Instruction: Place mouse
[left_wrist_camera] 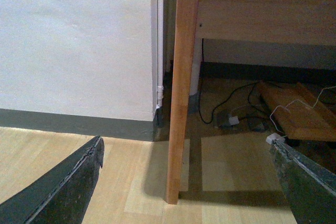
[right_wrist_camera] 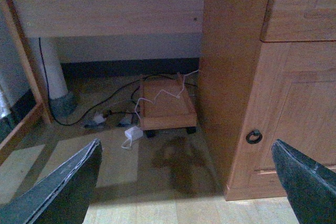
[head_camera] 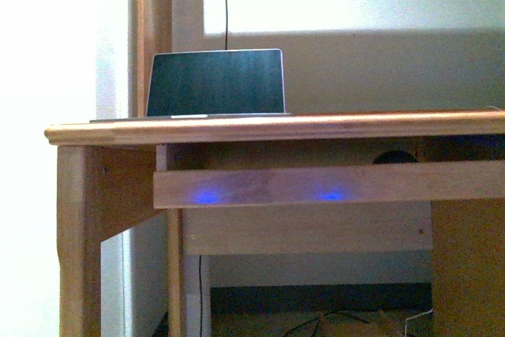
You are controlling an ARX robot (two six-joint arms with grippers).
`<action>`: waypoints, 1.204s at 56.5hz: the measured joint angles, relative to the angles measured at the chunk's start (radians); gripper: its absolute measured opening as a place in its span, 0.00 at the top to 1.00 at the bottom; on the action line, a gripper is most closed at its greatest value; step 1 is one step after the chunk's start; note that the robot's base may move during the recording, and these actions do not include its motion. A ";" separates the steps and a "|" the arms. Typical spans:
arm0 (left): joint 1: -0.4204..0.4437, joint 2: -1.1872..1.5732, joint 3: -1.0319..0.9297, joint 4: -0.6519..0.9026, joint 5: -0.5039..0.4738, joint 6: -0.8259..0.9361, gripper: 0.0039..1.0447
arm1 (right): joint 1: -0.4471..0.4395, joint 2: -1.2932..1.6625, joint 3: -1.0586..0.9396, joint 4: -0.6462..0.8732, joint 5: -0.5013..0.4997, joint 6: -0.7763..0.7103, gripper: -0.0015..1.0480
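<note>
The left gripper (left_wrist_camera: 186,145) is released, its two dark fingers (left_wrist_camera: 68,187) spread wide with nothing between them, hanging low over the pale wood floor (left_wrist_camera: 63,150). Just beyond it stands a wooden desk leg (left_wrist_camera: 181,87); a white wall (left_wrist_camera: 79,40) with a grey skirting lies behind, and dark cables (left_wrist_camera: 231,98) trail over the floor under the desk. The right gripper (right_wrist_camera: 186,145) is likewise released and holds nothing, its fingers (right_wrist_camera: 63,187) wide apart above the floor. Past it, under the desk, sits a low wooden trolley (right_wrist_camera: 165,106) with a white cord across it and a white adapter (right_wrist_camera: 132,132) near its front corner. To the right is the desk's cabinet door (right_wrist_camera: 294,114) with a dark ring pull (right_wrist_camera: 254,136). In the front view neither arm shows. An open laptop (head_camera: 215,83), its screen dark, stands on the left part of the desk top (head_camera: 276,128). Under the top a wooden rail (head_camera: 331,185) runs across, with two blue glows on it. The mouse (head_camera: 394,157) appears to be the dark rounded shape peeking above that rail, beneath the desk top, right of and lower than the laptop and well apart from both grippers; only its top shows.
</note>
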 joint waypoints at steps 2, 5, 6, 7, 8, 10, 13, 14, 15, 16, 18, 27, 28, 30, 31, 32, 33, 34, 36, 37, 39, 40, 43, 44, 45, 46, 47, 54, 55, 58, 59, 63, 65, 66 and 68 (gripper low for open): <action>0.000 0.000 0.000 0.000 0.000 0.000 0.07 | 0.000 0.000 0.000 0.000 0.000 0.000 0.07; 0.000 0.000 0.000 0.000 0.000 0.000 0.07 | 0.000 0.000 0.000 0.000 -0.001 0.000 0.07; 0.000 0.000 0.000 0.000 0.000 0.000 0.07 | 0.000 0.000 0.000 0.000 0.000 0.001 0.07; 0.000 0.000 0.000 0.000 0.000 0.000 0.07 | 0.000 0.000 0.000 0.000 0.000 0.001 0.07; 0.000 0.000 0.000 0.000 0.000 0.000 0.07 | 0.000 0.000 0.000 0.000 0.000 0.000 0.07; 0.000 0.000 0.000 0.000 0.000 0.000 0.07 | 0.000 0.000 0.000 0.000 0.000 0.000 0.07; 0.000 0.000 0.000 0.000 0.000 0.000 0.07 | 0.000 0.000 0.000 0.000 0.000 0.000 0.07; 0.000 0.000 0.000 0.000 0.000 0.000 0.07 | 0.000 0.000 0.000 0.000 0.000 0.000 0.07; 0.000 0.000 0.000 0.000 0.000 0.000 0.07 | 0.000 0.000 0.000 0.000 0.000 0.000 0.07; 0.000 0.000 0.000 0.000 0.000 0.000 0.07 | 0.000 0.000 0.000 0.000 0.000 0.000 0.07; 0.000 0.000 0.000 0.000 0.000 0.000 0.07 | 0.000 0.000 0.000 0.000 0.000 0.000 0.07; 0.000 0.000 0.000 0.000 0.000 0.000 0.07 | 0.000 0.000 0.000 0.000 0.000 0.000 0.07; 0.000 0.000 0.000 0.000 0.000 0.000 0.07 | 0.000 0.000 0.000 0.000 0.000 0.000 0.07; 0.000 0.000 0.000 0.000 0.000 0.000 0.07 | 0.000 0.000 0.000 0.000 0.000 0.000 0.07; 0.000 0.000 0.000 0.000 0.000 0.000 0.07 | 0.000 0.000 0.000 0.000 0.000 0.000 0.07; 0.002 0.005 0.002 -0.008 0.007 -0.012 0.07 | 0.000 0.000 0.000 0.000 0.000 0.000 0.07; 0.003 0.010 0.007 -0.023 0.016 -0.023 0.07 | 0.000 0.000 0.000 0.000 -0.001 0.000 0.07; 0.003 0.024 0.021 -0.063 0.040 -0.048 0.07 | 0.000 0.000 0.000 0.000 0.000 0.000 0.07; 0.000 0.061 0.042 -0.116 0.059 -0.083 0.07 | 0.000 0.000 0.000 0.000 0.000 0.000 0.07; -0.004 0.090 0.051 -0.136 0.069 -0.114 0.07 | 0.000 0.000 0.000 0.000 -0.001 0.000 0.07; -0.022 0.148 0.056 -0.143 0.078 -0.133 0.07 | 0.000 0.000 0.000 0.000 0.000 0.000 0.07; -0.027 0.162 0.056 -0.140 0.080 -0.135 0.07 | 0.000 0.000 0.000 0.000 -0.001 0.000 0.07; -0.040 0.224 0.056 -0.100 0.094 -0.124 0.07 | 0.000 0.000 0.000 0.000 0.000 0.000 0.07; -0.041 0.251 0.056 -0.074 0.107 -0.112 0.07 | 0.000 0.000 0.000 0.000 0.000 0.000 0.07; -0.040 0.277 0.056 -0.045 0.117 -0.098 0.07 | 0.000 0.000 0.000 0.000 0.000 0.000 0.07; -0.038 0.291 0.056 -0.029 0.120 -0.094 0.07 | 0.000 0.000 0.000 0.000 0.000 0.000 0.07; -0.032 0.323 0.057 0.004 0.140 -0.076 0.07 | 0.000 0.000 0.000 0.000 0.000 0.000 0.07; -0.001 0.574 0.082 0.249 0.225 0.081 0.07 | 0.000 0.000 0.000 0.000 0.000 0.000 0.07; 0.000 0.597 0.085 0.271 0.230 0.108 0.07 | 0.000 0.000 0.000 0.000 0.000 0.000 0.07; 0.000 0.720 0.104 0.391 0.254 0.200 0.07 | 0.000 0.000 0.000 0.000 0.000 0.000 0.07; 0.000 0.770 0.111 0.441 0.263 0.257 0.07 | 0.000 0.000 0.000 0.000 0.000 0.000 0.07; 0.001 0.932 0.138 0.599 0.281 0.414 0.07 | 0.000 0.000 0.000 0.000 0.000 0.000 0.07; 0.002 1.046 0.162 0.705 0.287 0.523 0.07 | 0.000 0.000 0.000 0.000 0.000 0.000 0.07; 0.002 1.074 0.169 0.731 0.290 0.550 0.07 | 0.000 0.000 0.000 0.000 0.000 0.000 0.07; 0.003 1.187 0.199 0.835 0.300 0.658 0.07 | 0.000 0.000 0.000 0.000 0.000 0.000 0.07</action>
